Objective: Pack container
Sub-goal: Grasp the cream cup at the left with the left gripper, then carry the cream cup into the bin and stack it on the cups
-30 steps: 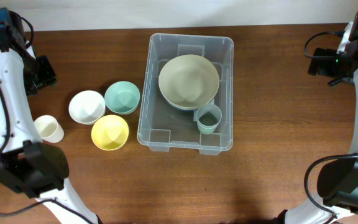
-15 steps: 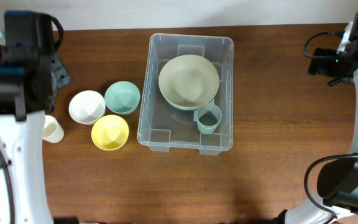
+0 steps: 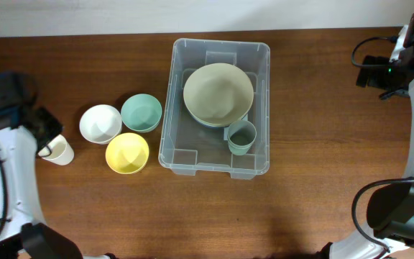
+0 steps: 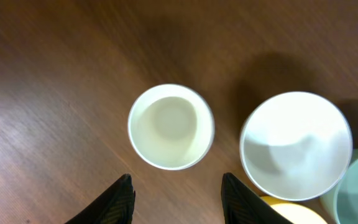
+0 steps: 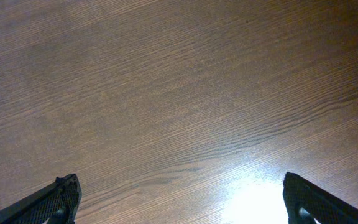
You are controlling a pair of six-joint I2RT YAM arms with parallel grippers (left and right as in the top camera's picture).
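The clear container (image 3: 185, 160) stands mid-table and holds a large beige bowl (image 3: 218, 93) and a grey-green cup (image 3: 241, 137). Left of it stand a white bowl (image 3: 100, 123), a teal bowl (image 3: 141, 112), a yellow bowl (image 3: 127, 152) and a cream cup (image 3: 56, 150). My left gripper (image 3: 45, 137) hovers open by the cream cup; in the left wrist view the cup (image 4: 171, 126) lies just ahead of the open fingers (image 4: 176, 186), with the white bowl (image 4: 295, 145) to its right. My right gripper (image 5: 182, 199) is open and empty over bare wood at the far right (image 3: 376, 72).
The wooden table (image 3: 315, 187) stretches right of and in front of the container. A pale wall edge runs along the back. Both arm bases stand at the front corners.
My left arm has swung from the back left corner toward the front and now sits over the cream cup. The right arm has not moved.
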